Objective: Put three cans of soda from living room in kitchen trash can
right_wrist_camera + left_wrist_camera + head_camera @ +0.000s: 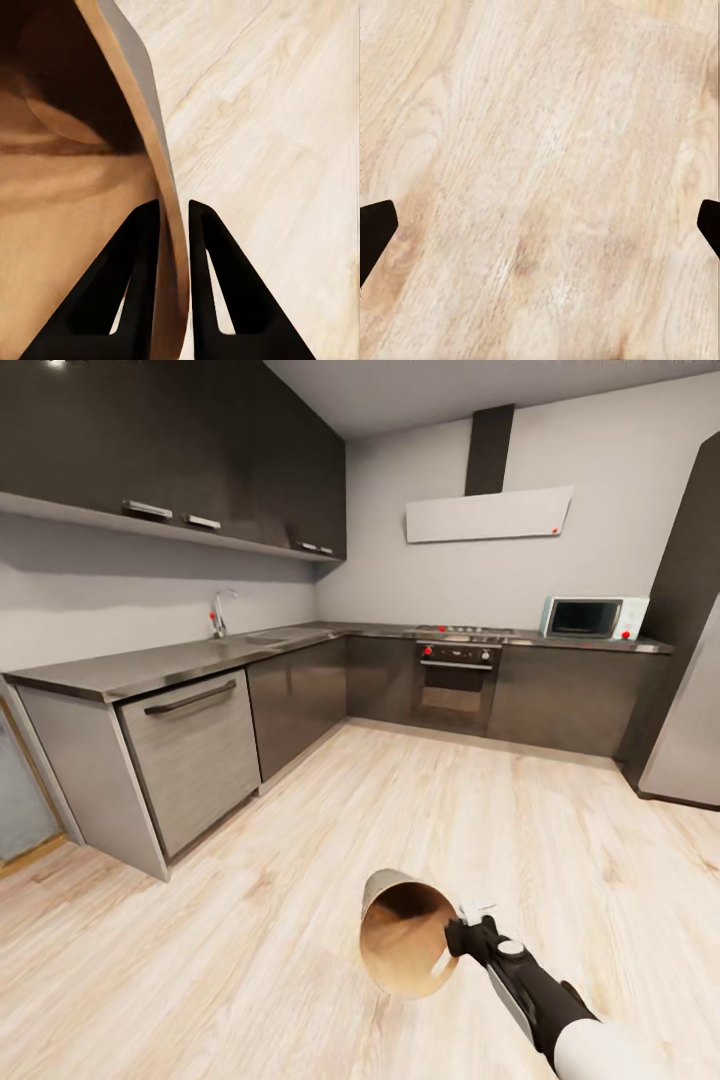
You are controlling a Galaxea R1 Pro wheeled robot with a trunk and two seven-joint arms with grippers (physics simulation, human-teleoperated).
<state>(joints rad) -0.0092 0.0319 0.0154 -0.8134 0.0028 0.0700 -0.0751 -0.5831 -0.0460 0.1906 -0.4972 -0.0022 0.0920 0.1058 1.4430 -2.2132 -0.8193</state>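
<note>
Pale wood floor fills most of what I see under me, and on my right side my right gripper is clamped on the rim of the tash can, one finger inside against the brown inner wall and the other outside on the grey skin, the wall pinched between them in the right wrist view. I hold the bin off the floor, tilted so its mouth faces up towards my head camera; I can see brown lining and no can of soda inside, though the deepest part is in shadow. My left gripper hangs over bare planks with its fingertips spread wide at the edges of the wrist view, holding nothing. I am standing in the kitchen, with the grey countertop running along the left wall to the corner, the oven straight ahead and the white microwave at the counter's right end. I judge this as the carrying stage: the bin is in hand rather than standing, and no cans are about. Next I would need either to set it upright on the floor or take it to where the cans are, keeping the thin rim from slipping out of the pinch
</note>
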